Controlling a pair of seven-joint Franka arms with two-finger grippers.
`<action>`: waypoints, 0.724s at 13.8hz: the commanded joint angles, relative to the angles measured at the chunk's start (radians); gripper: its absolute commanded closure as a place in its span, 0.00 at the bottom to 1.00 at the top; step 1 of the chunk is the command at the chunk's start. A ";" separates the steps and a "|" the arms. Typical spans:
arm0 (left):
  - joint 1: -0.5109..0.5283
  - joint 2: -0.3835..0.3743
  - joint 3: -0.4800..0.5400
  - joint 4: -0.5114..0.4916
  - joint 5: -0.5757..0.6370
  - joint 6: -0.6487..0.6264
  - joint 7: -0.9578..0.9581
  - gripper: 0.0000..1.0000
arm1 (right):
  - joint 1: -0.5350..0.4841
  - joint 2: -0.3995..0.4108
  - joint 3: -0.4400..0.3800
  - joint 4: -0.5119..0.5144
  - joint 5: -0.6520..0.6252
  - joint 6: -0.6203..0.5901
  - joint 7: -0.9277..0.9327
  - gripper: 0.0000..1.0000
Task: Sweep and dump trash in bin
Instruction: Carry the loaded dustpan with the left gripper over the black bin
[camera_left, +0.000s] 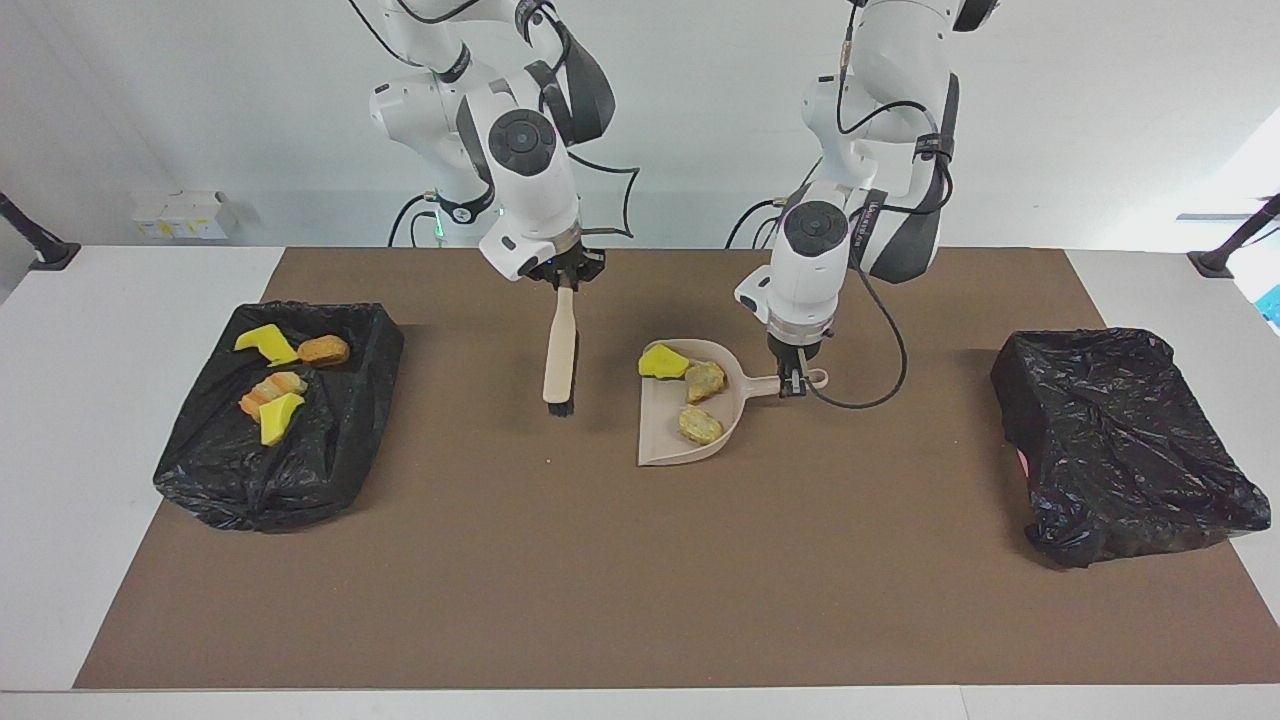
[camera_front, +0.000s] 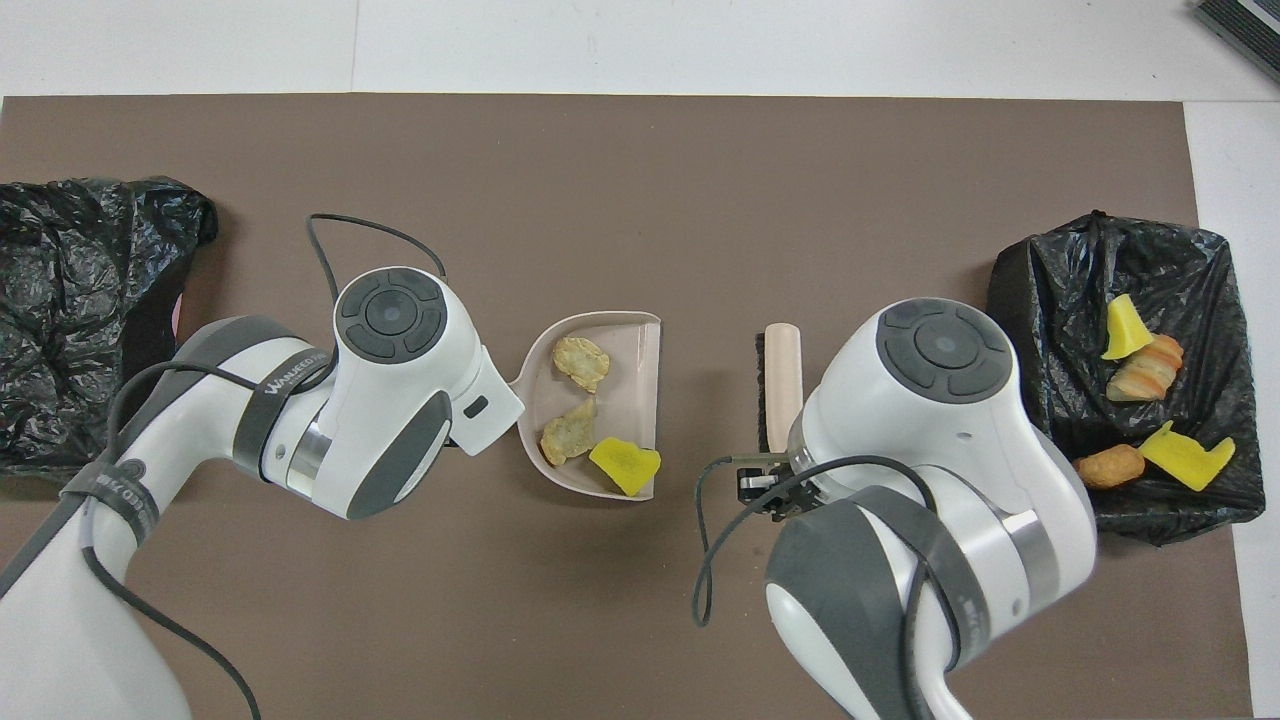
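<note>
Here, a brown mat (camera_left: 620, 560) was seen spread over a white table (camera_left: 60, 450) set against a plain white wall. The right gripper (camera_left: 566, 281) was clamped on the handle of a beige brush (camera_left: 560, 352), which was held in the air with its dark bristles clear of the mat. The left gripper (camera_left: 795, 380) was closed on the handle of a beige dustpan (camera_left: 668, 438) lying flat on the mat beside the brush. In the pan, 3 pieces of trash were gathered: 1 yellow sponge chunk (camera_left: 662, 362) at the end nearer the robots and 2 golden-brown pastry pieces (camera_left: 704, 380), each of them close to its neighbour. Toward the right arm's end of the table, a bin lined with black plastic (camera_left: 330, 470) was shown holding 4 more pieces (camera_left: 268, 344), 2 yellow and 2 brown. A second black-lined bin (camera_left: 1120, 450) was seen toward the left arm's end, well apart from the pan.
</note>
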 joint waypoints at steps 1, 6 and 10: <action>0.039 -0.005 -0.006 0.006 -0.031 0.010 0.077 1.00 | -0.016 -0.092 0.007 -0.011 -0.025 -0.074 0.005 1.00; 0.112 -0.016 -0.007 0.072 -0.050 -0.071 0.146 1.00 | -0.008 -0.172 0.018 -0.036 -0.040 -0.148 -0.011 1.00; 0.199 -0.022 -0.007 0.145 -0.097 -0.145 0.247 1.00 | 0.065 -0.198 0.024 -0.132 -0.016 -0.042 0.020 1.00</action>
